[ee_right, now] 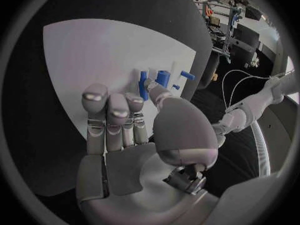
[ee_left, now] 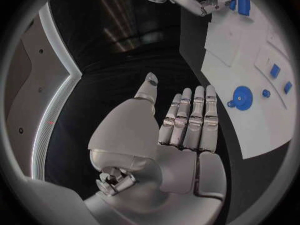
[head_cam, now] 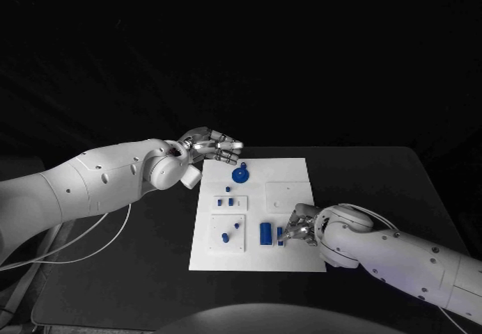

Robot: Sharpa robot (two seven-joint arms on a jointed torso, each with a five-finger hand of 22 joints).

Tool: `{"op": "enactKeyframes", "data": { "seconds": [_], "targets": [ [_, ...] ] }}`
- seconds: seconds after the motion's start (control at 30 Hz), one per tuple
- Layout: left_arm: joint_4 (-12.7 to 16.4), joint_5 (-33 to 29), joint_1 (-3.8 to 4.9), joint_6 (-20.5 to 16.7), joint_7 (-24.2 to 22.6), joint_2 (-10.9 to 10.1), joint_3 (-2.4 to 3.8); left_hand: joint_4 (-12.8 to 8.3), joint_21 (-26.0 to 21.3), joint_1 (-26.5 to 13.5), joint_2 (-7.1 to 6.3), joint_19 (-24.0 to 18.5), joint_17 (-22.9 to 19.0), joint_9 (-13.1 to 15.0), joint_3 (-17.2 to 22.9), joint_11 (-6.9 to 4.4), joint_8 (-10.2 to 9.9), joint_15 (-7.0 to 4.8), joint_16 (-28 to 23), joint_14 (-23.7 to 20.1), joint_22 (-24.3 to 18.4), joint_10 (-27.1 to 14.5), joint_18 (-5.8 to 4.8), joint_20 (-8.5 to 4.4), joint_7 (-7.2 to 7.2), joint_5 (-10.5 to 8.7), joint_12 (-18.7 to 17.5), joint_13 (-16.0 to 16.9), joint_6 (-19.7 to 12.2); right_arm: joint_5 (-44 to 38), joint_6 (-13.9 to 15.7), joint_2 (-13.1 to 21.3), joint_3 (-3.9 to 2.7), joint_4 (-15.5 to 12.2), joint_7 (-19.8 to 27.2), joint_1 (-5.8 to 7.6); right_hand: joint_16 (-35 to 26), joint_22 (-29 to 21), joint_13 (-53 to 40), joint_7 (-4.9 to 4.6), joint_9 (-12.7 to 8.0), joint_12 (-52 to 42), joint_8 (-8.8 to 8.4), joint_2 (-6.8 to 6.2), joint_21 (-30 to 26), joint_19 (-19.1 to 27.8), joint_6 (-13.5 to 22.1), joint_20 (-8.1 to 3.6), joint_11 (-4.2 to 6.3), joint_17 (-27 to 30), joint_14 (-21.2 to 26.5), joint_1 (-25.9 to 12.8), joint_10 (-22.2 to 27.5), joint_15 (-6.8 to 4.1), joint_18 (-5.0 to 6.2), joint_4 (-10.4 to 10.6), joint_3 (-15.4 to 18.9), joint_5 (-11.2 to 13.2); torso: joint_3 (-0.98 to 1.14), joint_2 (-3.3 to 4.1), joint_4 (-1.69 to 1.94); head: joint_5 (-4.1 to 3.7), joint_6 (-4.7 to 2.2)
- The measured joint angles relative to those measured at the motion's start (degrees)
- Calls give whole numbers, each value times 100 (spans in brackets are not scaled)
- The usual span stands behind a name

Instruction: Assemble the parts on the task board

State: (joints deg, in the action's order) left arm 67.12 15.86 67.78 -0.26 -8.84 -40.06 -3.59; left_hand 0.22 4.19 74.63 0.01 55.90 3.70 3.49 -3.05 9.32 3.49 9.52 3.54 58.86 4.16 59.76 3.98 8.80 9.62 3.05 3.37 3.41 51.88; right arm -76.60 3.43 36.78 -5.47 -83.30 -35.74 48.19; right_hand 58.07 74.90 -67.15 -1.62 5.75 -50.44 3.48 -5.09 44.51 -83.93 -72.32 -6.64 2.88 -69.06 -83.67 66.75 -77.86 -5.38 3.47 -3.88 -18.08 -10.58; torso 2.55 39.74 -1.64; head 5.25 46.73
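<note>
Black table (head_cam: 131, 278) is carrying the white task board (head_cam: 291, 261) at its middle. Right hand (head_cam: 299, 227) is reaching in over the board's near right part, thumb tip touching or just beside a tall blue part (ee_right: 143, 85); whether it is pinching that part I cannot tell. Left hand (head_cam: 208, 146) is hovering off the board's far left corner, fingers straight and side by side, holding nothing. Outward from the right hand: a blue block (head_cam: 265, 233), then small pegs (head_cam: 226, 237) standing in raised panels, and a round blue part (head_cam: 240, 173) toward the far edge. Judgement: assembly is looking partial; several parts seem seated, the round part is apparently lying loose. Right wrist view is showing thumb tip at the tall blue part, also visible in head view; left wrist view is showing the flat empty palm.
</note>
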Motion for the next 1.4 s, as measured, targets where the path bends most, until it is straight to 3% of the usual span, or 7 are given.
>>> {"op": "enactKeyframes", "data": {
  "seconds": [0.23,0.57,0.73,0.9,1.03,1.2,1.4],
  "targets": [
    [-7,2,0,8,3,0,-12,0,0,-22,22,0,0,0,0,0,0,0,0,0,0,0,0,0,0,0,0,0,0,39,14,15,4,3,63,-1,105,0,-18,23,-84,-37,-5,376,159,0,-68,0,-2,-76,4,-325,-18,4,-1,-621,-280,-6,0,0,-1,-4,-9],
    [-4,6,0,22,12,-3,-57,0,0,-22,22,0,0,0,0,20,0,0,0,0,0,-20,0,0,0,0,0,0,0,177,37,40,6,30,135,-1,105,0,-18,25,-128,-37,-18,389,185,0,-68,0,19,-70,4,-508,-39,4,0,-557,-189,57,-2,0,0,-21,-19],
    [0,9,0,29,16,-8,-68,0,0,-22,22,0,0,0,0,20,0,0,0,0,0,-20,0,0,0,0,0,0,0,250,83,70,11,34,181,-7,67,0,-11,5,-144,-37,1,14,140,0,-105,0,22,-32,4,-651,-41,4,-1,172,63,483,-2,0,0,-21,-23],
    [4,14,0,33,19,-16,-72,17,0,-22,22,0,0,0,-17,20,0,0,0,0,0,-20,0,0,20,0,0,0,-20,322,202,161,13,9,302,-9,-29,0,39,-59,-117,15,1,-285,-11,0,-39,0,-2,38,4,-321,-15,5,-1,1126,1115,487,-2,0,1,-21,-24],
    [9,17,0,34,21,-23,-74,17,0,-22,22,0,0,0,-16,20,0,0,0,0,0,-20,0,0,20,0,0,0,-20,367,380,266,12,-27,498,-9,-96,0,60,-113,-111,35,1,-305,-107,0,246,0,-55,60,4,-204,38,5,-1,1307,1421,487,-1,0,1,-14,-24],
    [18,22,0,34,21,-35,-76,16,0,-22,22,0,0,0,-16,20,0,0,0,0,0,-20,0,0,20,0,0,0,-20,381,702,413,10,-76,895,-9,-112,0,81,-222,-115,35,1,-205,-197,0,576,0,-97,64,-8,33,80,17,0,1117,1422,511,-1,0,1,-5,-24],
    [26,25,0,24,3,-49,-76,16,0,-22,22,0,0,0,-16,20,0,0,0,0,0,-20,0,0,20,0,0,0,-20,237,1126,508,7,-78,1503,-24,-139,0,83,-248,-173,35,1,-14,-197,-21,628,21,-105,64,-8,602,88,17,-1,526,506,752,0,0,-2,0,-15]
  ]
}}
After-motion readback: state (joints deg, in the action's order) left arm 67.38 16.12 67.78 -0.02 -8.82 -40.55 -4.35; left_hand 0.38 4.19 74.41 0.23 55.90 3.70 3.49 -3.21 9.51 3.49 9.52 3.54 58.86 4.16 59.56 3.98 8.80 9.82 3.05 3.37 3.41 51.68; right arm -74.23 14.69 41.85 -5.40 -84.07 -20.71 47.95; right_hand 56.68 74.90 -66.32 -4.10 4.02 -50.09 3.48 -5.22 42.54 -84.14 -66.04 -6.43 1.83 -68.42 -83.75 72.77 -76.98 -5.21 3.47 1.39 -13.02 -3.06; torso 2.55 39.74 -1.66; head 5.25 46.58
